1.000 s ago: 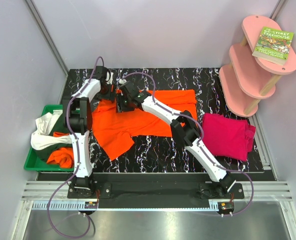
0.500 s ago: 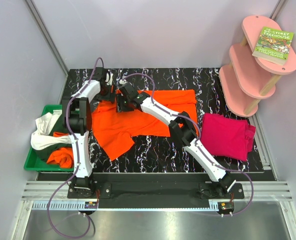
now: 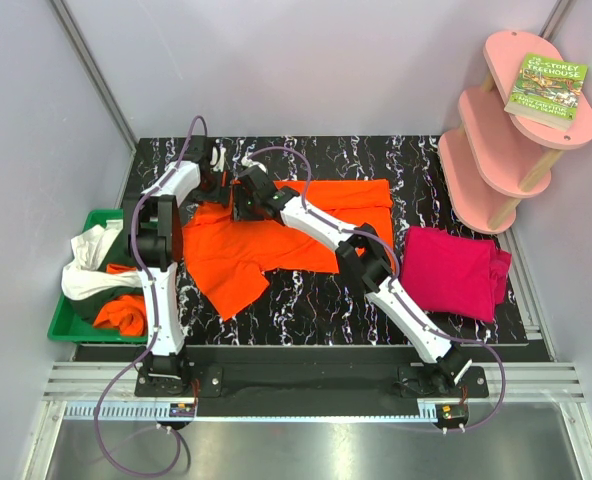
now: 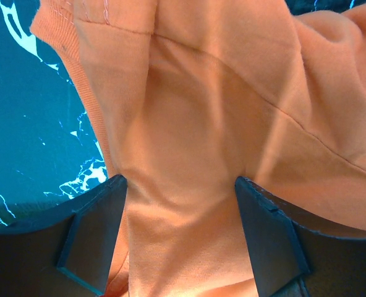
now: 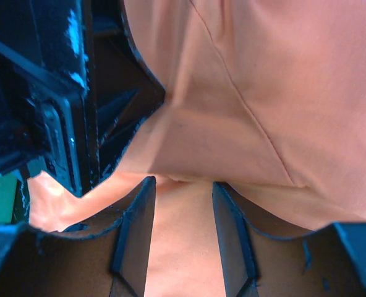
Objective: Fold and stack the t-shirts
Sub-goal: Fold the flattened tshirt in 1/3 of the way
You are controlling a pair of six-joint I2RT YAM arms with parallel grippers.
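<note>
A bright orange t-shirt (image 3: 311, 225) lies spread on the black marbled table (image 3: 306, 300). Both grippers are at its far left corner, close together. My left gripper (image 3: 219, 182) (image 4: 180, 180) is open wide and straddles a rumpled band of the orange cloth (image 4: 195, 111). My right gripper (image 3: 239, 205) (image 5: 183, 183) is open about halfway, with orange cloth (image 5: 245, 93) running between its fingers and a fold just ahead of the tips. The left gripper's dark body shows at the left of the right wrist view. A magenta-pink t-shirt (image 3: 454, 270) lies folded at the right.
A green bin (image 3: 68, 325) at the table's left edge holds white (image 3: 84, 268), dark green and orange shirts. A pink tiered shelf (image 3: 501, 135) with a book (image 3: 546, 88) on top stands at the back right. Grey walls close in the sides.
My right gripper has crept a little towards the far left, nearer the left gripper, and its jaws have narrowed slightly. The left gripper has stayed put.
</note>
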